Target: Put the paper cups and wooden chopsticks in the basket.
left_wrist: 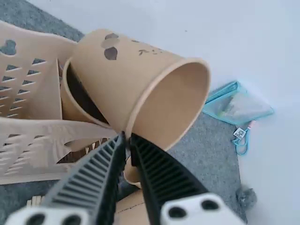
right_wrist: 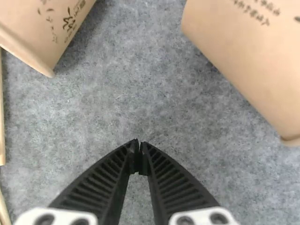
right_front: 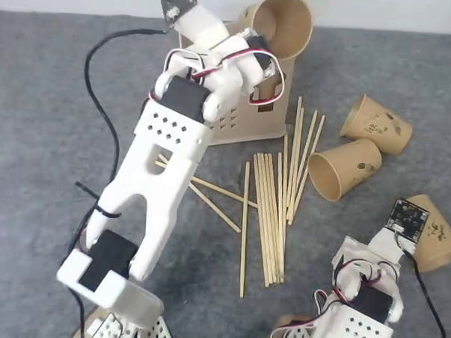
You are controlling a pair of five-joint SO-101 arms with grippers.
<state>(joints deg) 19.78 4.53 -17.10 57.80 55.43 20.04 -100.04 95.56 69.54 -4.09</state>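
My left gripper [left_wrist: 127, 138] is shut on the rim of a brown paper cup [left_wrist: 140, 89], which it holds tilted over the light plastic basket [left_wrist: 28, 93]. A second cup [left_wrist: 75, 105] lies inside the basket. From above, the left arm [right_front: 175, 129] stretches to the basket [right_front: 242, 121] with the held cup [right_front: 286, 23] at its far corner. Several wooden chopsticks [right_front: 270, 216] lie loose on the grey mat. My right gripper [right_wrist: 139, 144] is shut on nothing, low over the mat between two lying cups [right_wrist: 42, 28] [right_wrist: 253, 65].
Three cups lie on the right of the mat: one [right_front: 377, 125] far, one [right_front: 345, 168] by the chopsticks, one [right_front: 436, 234] beside the right arm [right_front: 362, 306]. A teal pouch [left_wrist: 234, 105] sits beyond the mat's edge.
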